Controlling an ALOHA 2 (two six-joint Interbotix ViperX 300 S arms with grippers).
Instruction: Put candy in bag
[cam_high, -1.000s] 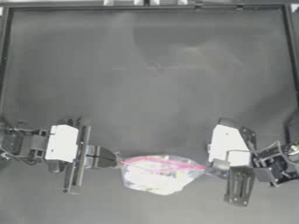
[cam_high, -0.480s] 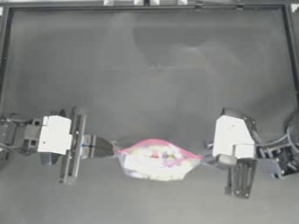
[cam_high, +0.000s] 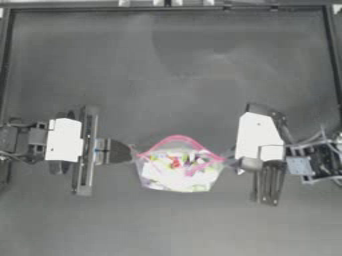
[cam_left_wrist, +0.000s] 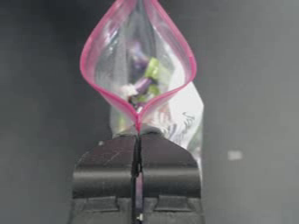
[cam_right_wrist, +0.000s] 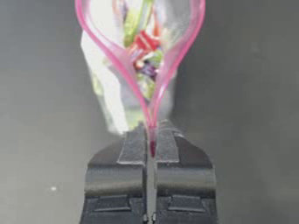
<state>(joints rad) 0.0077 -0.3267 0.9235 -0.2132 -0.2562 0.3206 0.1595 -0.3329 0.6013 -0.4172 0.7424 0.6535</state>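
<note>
The bag (cam_high: 178, 169) hangs between the left end effector (cam_high: 131, 153) and right end effector (cam_high: 235, 161), each clamped on one end of its seal, mouth bowed open; no loose candy shows.

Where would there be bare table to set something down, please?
The table is bare from the far rim down to the grippers, and also along the near edge. The middle strip is crowded: left gripper and right gripper each pinch an end of the open bag.
</note>
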